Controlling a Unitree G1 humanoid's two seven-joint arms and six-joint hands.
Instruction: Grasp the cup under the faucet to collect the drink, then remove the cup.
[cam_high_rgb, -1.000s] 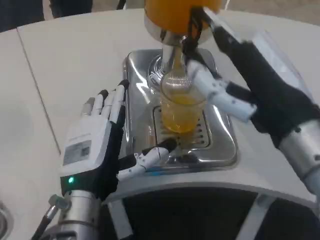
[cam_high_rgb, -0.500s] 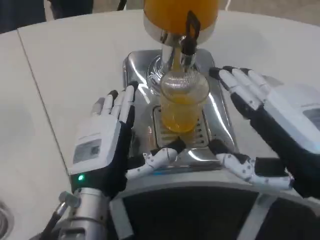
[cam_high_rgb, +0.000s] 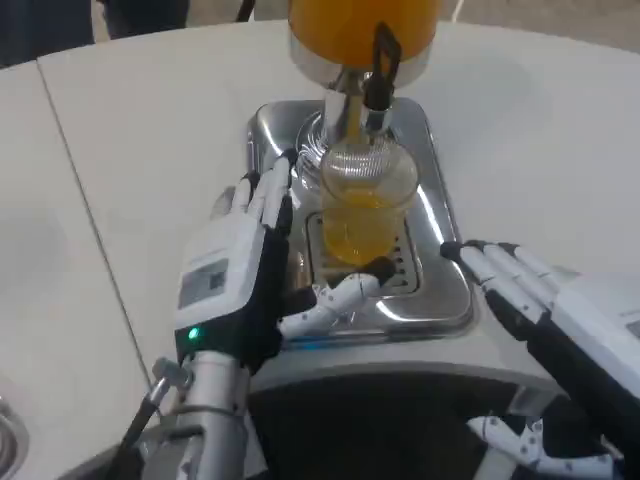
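While the cup (cam_high_rgb: 366, 205) stands on the slotted grate of the chrome drip tray (cam_high_rgb: 446, 262), directly under the faucet (cam_high_rgb: 372, 92) of the orange drink dispenser (cam_high_rgb: 360, 28), you can see that it is a clear cup and that orange drink fills roughly its lower half. Its rim is just below the faucet's outlet; whether drink is running, you cannot tell from this view.

Your left hand (cam_high_rgb: 243, 275) is on the cup's left side, over the left edge of the tray, with its white back turned up and to the left. The fingers (cam_high_rgb: 270, 195) point away from you and lie together next to the cup's wall, and the thumb (cam_high_rgb: 338, 298) reaches across in front of the cup's base, over the grate. The hand is spread and holds nothing; whether the fingers touch the cup is not clear, because the view is blurred there.

Your right hand (cam_high_rgb: 560, 320) is at the lower right, apart from the cup and beside the tray's front right corner. Its fingers (cam_high_rgb: 500, 275) are stretched out and close together, pointing up and to the left, and it has nothing in it.

The tray and the dispenser are on the white table (cam_high_rgb: 130, 150).
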